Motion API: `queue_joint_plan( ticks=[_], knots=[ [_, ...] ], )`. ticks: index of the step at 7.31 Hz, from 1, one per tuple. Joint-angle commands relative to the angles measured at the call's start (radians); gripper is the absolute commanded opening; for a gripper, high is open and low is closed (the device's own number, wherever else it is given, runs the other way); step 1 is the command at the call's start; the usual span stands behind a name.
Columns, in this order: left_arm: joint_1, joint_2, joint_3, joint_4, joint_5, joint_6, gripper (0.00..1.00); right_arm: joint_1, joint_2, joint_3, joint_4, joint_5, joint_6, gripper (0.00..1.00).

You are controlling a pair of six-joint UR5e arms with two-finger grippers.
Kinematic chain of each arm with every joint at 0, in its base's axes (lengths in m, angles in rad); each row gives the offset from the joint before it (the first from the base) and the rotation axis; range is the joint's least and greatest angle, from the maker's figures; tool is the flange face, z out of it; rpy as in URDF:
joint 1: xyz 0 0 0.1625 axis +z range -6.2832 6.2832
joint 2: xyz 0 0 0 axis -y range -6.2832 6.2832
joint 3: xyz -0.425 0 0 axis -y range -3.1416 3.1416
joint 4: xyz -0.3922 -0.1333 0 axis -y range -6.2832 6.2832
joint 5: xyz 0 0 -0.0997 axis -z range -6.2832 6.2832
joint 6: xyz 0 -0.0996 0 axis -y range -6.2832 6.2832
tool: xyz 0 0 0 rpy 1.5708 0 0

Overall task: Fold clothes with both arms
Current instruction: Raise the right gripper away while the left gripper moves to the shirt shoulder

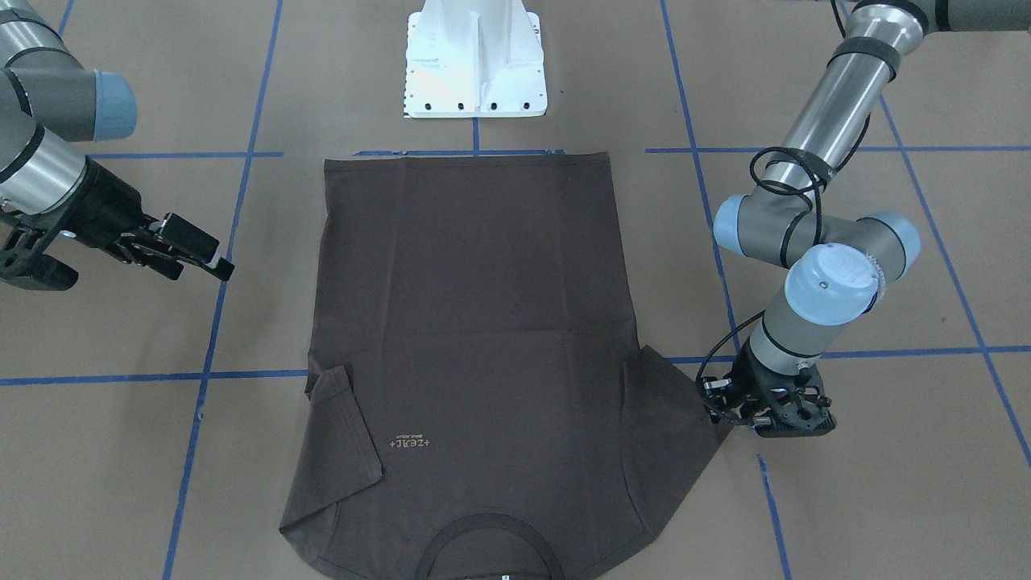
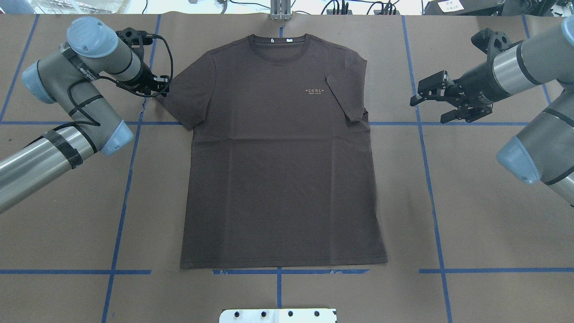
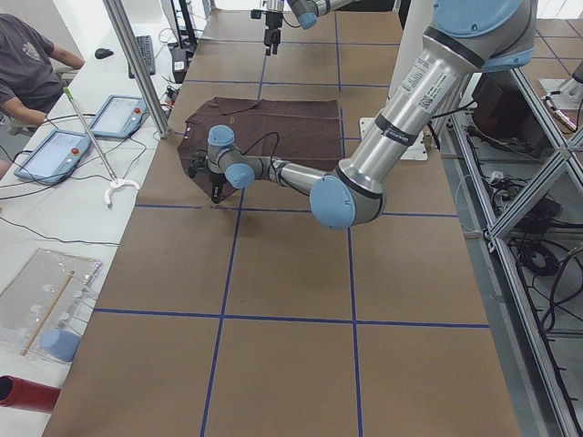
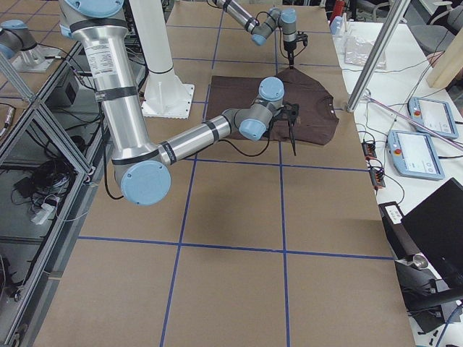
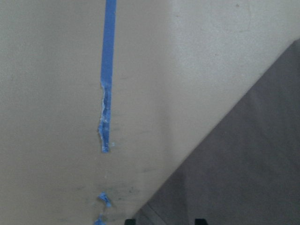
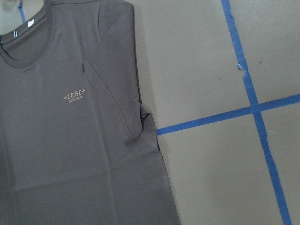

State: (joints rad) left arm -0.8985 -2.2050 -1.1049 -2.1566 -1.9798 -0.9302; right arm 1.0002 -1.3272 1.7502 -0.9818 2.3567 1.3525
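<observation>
Dark grey-brown T-shirt (image 2: 278, 179), blue-taped brown table (image 2: 493, 224)

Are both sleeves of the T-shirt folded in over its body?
No, only the sleeve on the robot's right is folded onto the T-shirt; the left sleeve lies spread out flat.

Your bench (image 2: 484, 215) is brown and gridded with blue tape (image 2: 427, 179). The T-shirt (image 2: 278, 179) lies flat on it, hem toward the white pedestal (image 2: 278, 315), collar away from it.

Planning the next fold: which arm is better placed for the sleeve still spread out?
Left: the left gripper sits at the spread sleeve; the right gripper hangs clear beside the folded sleeve.
</observation>
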Motion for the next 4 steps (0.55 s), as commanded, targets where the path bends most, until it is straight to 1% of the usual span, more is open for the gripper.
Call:
queue_joint_plan(
  ticks=[1, 2, 3, 4],
  knots=[
    [0.001, 0.001, 0.005, 0.0, 0.001, 0.007, 0.51, 0.0, -0.003, -0.001, 0.0, -0.001, 0.0, 1.0],
    [0.001, 0.001, 0.007, 0.0, 0.001, 0.007, 0.48, -0.002, -0.001, -0.003, 0.0, -0.001, 0.0, 1.0],
    [0.001, 0.001, 0.011, -0.002, -0.001, 0.01, 0.47, -0.002, -0.001, -0.004, 0.0, -0.002, 0.0, 1.0],
    [0.003, -0.004, 0.011, -0.002, -0.001, 0.008, 0.39, 0.0, -0.003, -0.004, 0.0, -0.001, 0.0, 1.0]
  ],
)
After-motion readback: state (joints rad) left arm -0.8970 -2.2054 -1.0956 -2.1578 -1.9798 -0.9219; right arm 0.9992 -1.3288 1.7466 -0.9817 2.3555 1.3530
